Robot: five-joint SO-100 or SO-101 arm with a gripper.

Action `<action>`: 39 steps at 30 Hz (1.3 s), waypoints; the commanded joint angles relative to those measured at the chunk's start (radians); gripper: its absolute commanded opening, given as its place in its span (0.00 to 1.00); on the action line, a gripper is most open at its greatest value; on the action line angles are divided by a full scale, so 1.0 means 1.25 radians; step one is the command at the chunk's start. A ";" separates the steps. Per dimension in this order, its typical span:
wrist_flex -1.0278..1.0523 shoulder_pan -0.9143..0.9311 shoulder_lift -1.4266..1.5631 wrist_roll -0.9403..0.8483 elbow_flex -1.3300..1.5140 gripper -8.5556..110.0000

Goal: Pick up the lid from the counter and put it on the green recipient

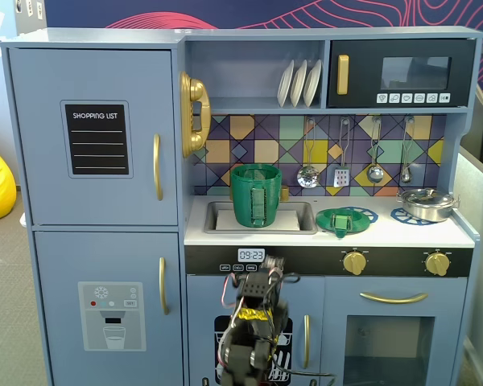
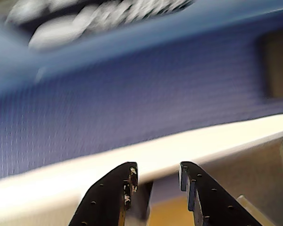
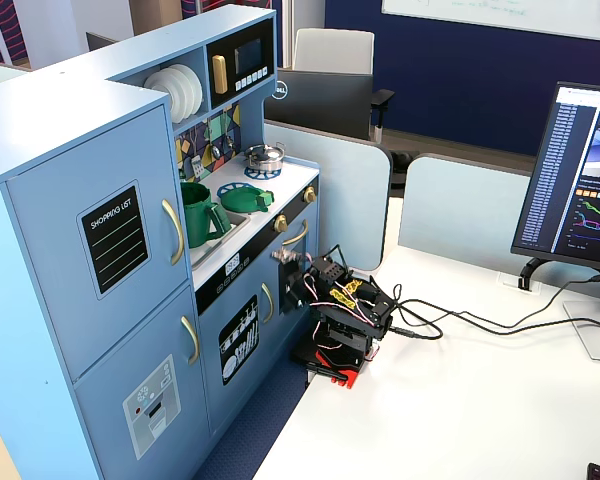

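Observation:
The lid (image 1: 342, 219), a flat round green disc with a small raised tab, lies on the white counter over a blue burner ring, right of the sink; it also shows in the other fixed view (image 3: 245, 198). The green recipient (image 1: 256, 195) stands upright in the sink (image 1: 306, 217) and shows from the side too (image 3: 195, 212). My gripper (image 2: 158, 170) is open and empty, with a clear gap between the black jaws. The arm is folded low in front of the kitchen, and the gripper (image 3: 288, 258) is below counter level, apart from both things. The wrist view is blurred and shows neither.
A shiny steel pot (image 1: 427, 203) sits on the right burner. Gold knobs (image 1: 354, 261) and the black control strip line the counter's front edge. Ladles hang on the backsplash. A monitor (image 3: 580, 190) and cables lie on the white table (image 3: 460, 420).

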 commanded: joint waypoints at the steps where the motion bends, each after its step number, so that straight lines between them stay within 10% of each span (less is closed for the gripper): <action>1: -0.173 0.150 -0.119 -0.090 -0.239 0.08; 11: -0.681 0.364 -0.318 -0.034 -0.376 0.40; 39: -1.016 0.308 -0.898 -0.069 -0.680 0.39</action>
